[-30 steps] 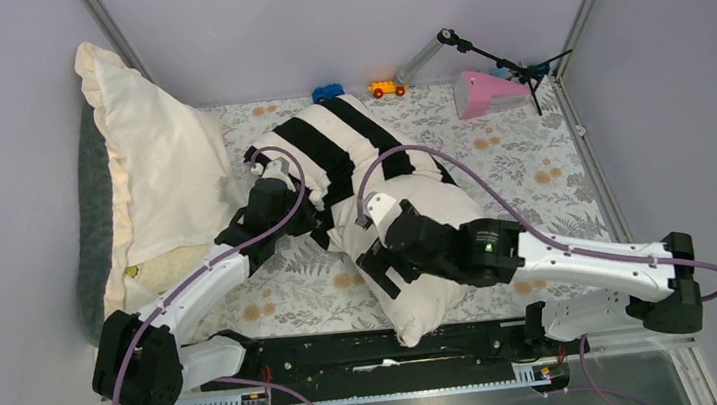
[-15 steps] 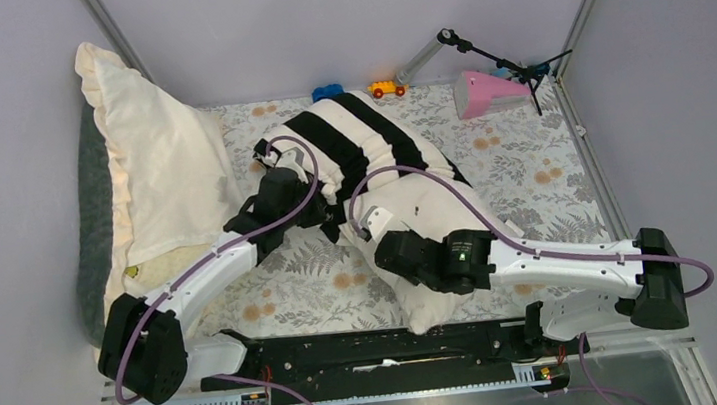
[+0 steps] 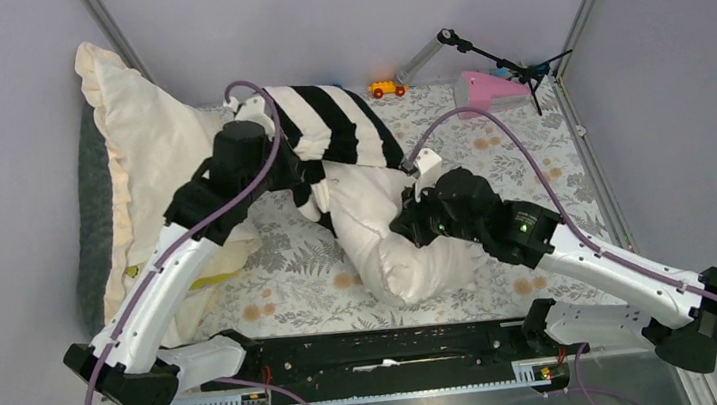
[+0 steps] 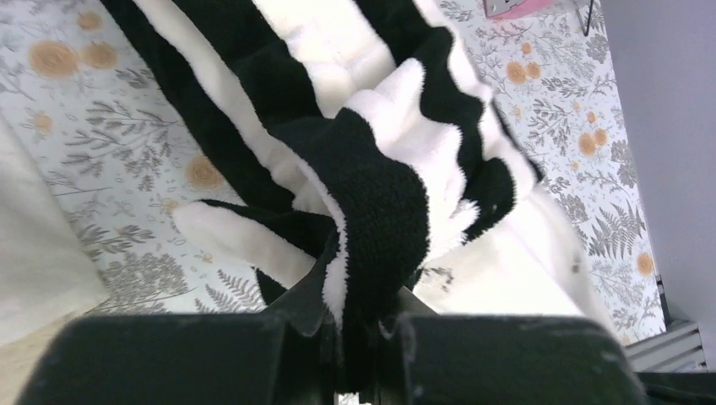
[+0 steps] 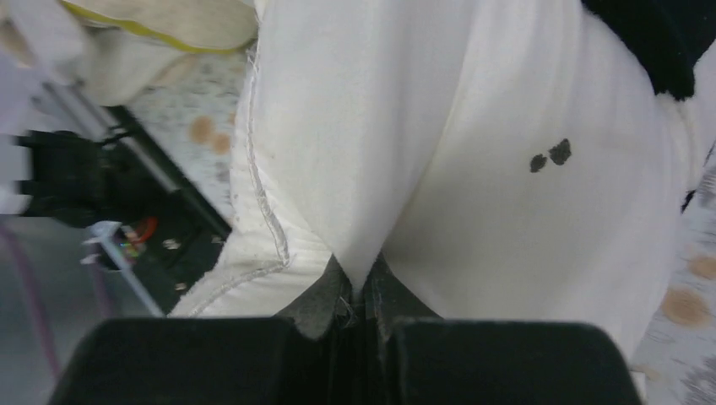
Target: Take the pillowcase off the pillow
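Note:
The black-and-white striped pillowcase point(image 3: 331, 125) is bunched over the far end of the off-white pillow point(image 3: 383, 235), whose near half lies bare on the floral table. My left gripper point(image 3: 275, 166) is shut on a fold of the pillowcase point(image 4: 380, 211) and holds it lifted toward the back left. My right gripper point(image 3: 407, 225) is shut on a pinch of the pillow's plain fabric point(image 5: 473, 169), close to two small dark specks point(image 5: 549, 156). The pillow's seamed edge point(image 5: 266, 211) runs just left of the right gripper's jaws.
A cream ruffled pillow point(image 3: 153, 154) with grey backing leans against the left wall. Along the back wall lie an orange toy car point(image 3: 386, 88), a pink object point(image 3: 489, 91) and a small black tripod point(image 3: 511, 68). A black rail point(image 3: 370, 347) spans the near edge.
The right gripper shut on the pillow's fabric and shifted back. The left arm rose and pulled the striped pillowcase back and left, baring more of the pillow.

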Robot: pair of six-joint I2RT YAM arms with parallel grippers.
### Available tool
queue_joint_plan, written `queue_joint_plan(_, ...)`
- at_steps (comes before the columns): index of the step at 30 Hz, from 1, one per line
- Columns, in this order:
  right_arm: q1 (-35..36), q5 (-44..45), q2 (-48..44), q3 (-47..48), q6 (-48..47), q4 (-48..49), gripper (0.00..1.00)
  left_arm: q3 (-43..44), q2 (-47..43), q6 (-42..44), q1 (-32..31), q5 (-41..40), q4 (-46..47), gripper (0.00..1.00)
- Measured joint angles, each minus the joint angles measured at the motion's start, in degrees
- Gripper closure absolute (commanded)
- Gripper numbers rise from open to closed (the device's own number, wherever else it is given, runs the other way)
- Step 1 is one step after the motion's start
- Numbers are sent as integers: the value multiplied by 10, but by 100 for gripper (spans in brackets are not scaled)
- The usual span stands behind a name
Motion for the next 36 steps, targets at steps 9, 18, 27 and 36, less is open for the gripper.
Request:
queue_joint_plan(9,-225,-266,-14,-19,112,89,100,148,63,39,1,-13,-73,83)
queue_joint_plan(18,-361,-312,21,-130,203,153,100,50,92,27,7,18,9,6)
queue_joint_plan(27,-361,-238,-1,-132,176,159,100,-68,-68,-2,-2,172,112,1)
queue_joint_plan(36,-362,-198,-5,-132,159,153,100,-184,-76,-43,-117,144,169,1)
